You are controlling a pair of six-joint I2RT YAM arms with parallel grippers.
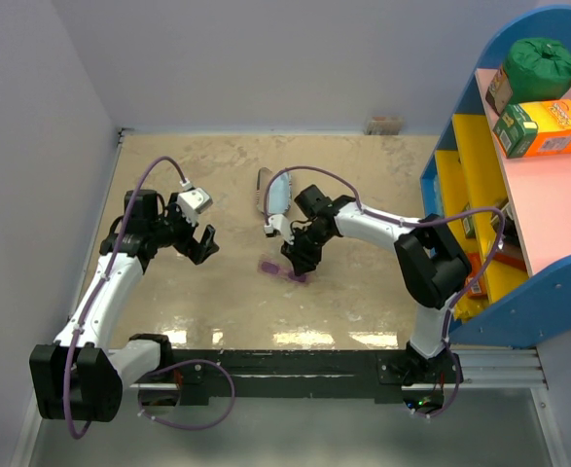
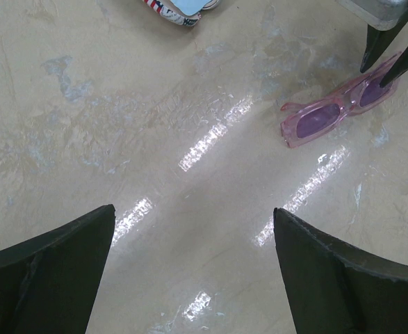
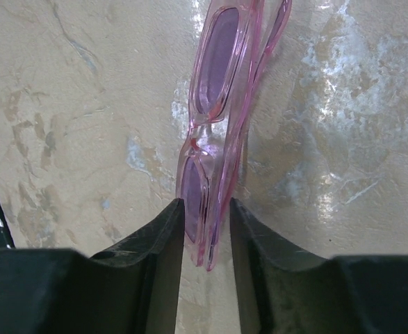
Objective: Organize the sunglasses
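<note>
"Where are the sunglasses (image 3: 214,139)?"
"Mid-tabletop (image 1: 363,282), one end between the right hand's closing fingers. The left hand (image 2: 193,211) is spread wide."
"The case (image 1: 261,195)?"
"Nearer the far edge, with a blue cloth (image 1: 279,192) in it."

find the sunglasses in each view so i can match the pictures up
top external: sunglasses mid-table, at the tip of the right gripper
left wrist: sunglasses upper right, flat on the table, far end at the right gripper
right wrist: sunglasses centre, running from the top edge down between the gripper's fingers
shared landmark: the right gripper at one end of the sunglasses
</note>
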